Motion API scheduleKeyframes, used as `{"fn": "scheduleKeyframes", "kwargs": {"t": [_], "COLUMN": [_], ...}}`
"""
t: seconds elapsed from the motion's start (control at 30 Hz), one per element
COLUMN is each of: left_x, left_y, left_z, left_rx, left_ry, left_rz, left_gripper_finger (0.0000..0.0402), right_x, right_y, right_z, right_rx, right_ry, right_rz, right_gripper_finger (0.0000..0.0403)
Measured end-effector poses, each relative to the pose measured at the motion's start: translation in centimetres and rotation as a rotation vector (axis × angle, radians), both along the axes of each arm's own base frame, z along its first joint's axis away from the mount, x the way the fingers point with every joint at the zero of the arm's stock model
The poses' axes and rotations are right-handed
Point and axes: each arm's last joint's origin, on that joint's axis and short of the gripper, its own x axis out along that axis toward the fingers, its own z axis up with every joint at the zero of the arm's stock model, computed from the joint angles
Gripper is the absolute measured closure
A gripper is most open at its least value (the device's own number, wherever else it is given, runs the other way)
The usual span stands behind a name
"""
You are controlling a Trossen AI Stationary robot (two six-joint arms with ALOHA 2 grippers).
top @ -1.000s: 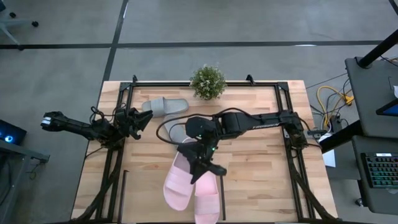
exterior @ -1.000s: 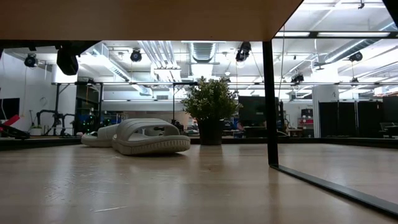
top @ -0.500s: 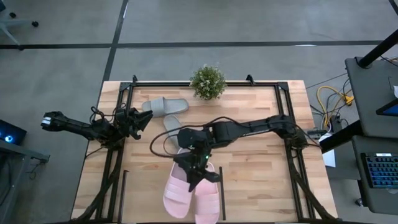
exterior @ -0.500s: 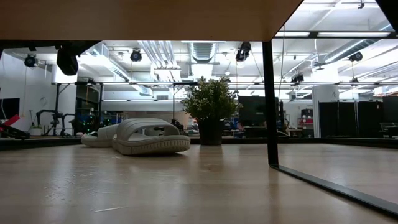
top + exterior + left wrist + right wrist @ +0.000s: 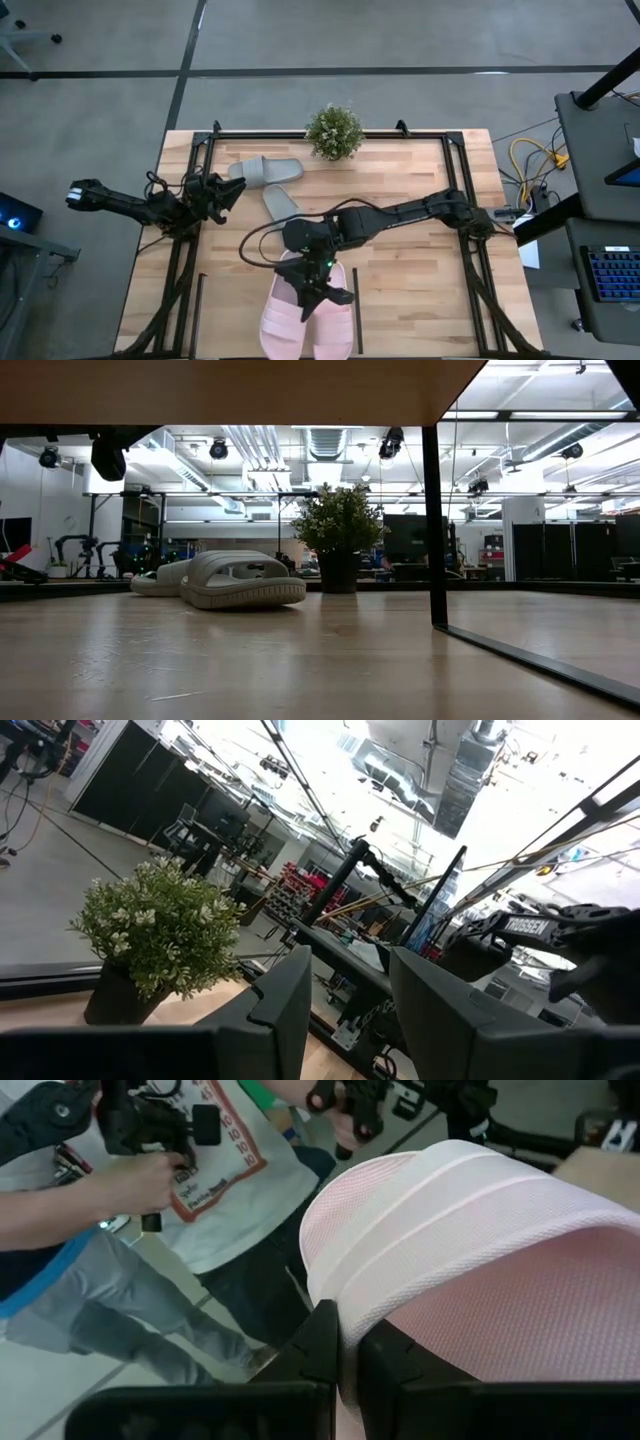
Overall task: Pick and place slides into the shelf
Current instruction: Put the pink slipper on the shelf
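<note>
Since the earlier frame the right arm has swung further toward the near edge of the table, carrying a pink slide [image 5: 285, 318] with it, so the right gripper [image 5: 318, 290] now sits closer to the front. The left arm has not shifted.

High view: the right gripper is pinched tight on the strap of that pink slide, which lies beside the other pink slide [image 5: 335, 325] near the front edge of the table [image 5: 420, 240]. Two grey-green slides lie further back: one [image 5: 265, 170] near the potted plant [image 5: 333, 131], the other [image 5: 281, 203] just in front of it, partly under the right arm. The left gripper [image 5: 228, 190] hangs at the table's left edge, near the black frame bars, holding nothing; its fingers stand partly apart.

Low view: a grey-green slide [image 5: 243, 580] rests flat on the wood with its mate [image 5: 160, 582] just behind it, the plant [image 5: 338, 535] beyond. A thin black upright bar of the shelf [image 5: 433, 525] rises to the right under a wooden board. The left gripper shows dark at the upper left.

Left wrist view: the two dark fingers [image 5: 285, 1005] stand apart with nothing between them; the plant [image 5: 160, 935] is ahead.

Right wrist view: the fingers [image 5: 325, 1345] are clamped together on the pink slide's [image 5: 480, 1250] strap edge. A person [image 5: 150, 1210] stands beyond the table, holding black handles.
</note>
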Motion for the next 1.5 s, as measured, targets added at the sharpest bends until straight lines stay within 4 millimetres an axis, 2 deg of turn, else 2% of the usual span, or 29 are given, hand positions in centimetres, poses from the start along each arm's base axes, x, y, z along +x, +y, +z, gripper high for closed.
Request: {"fn": "scheduleKeyframes", "kwargs": {"t": [0.63,1.5], "left_x": [0.0,0.0], "left_y": [0.0,0.0], "left_z": [0.0,0.0], "left_rx": [0.000,0.007], "left_ry": [0.000,0.001], "left_rz": [0.000,0.002], "left_gripper_finger": [0.0278,0.0278], "right_x": [0.7,0.2], "right_y": [0.6,0.7], "right_z": [-3.2,-3.5], "right_rx": [-0.043,-0.027], "right_ry": [0.113,0.172], "right_rz": [-0.003,0.053], "right_gripper_finger": [0.0392,0.0392]}}
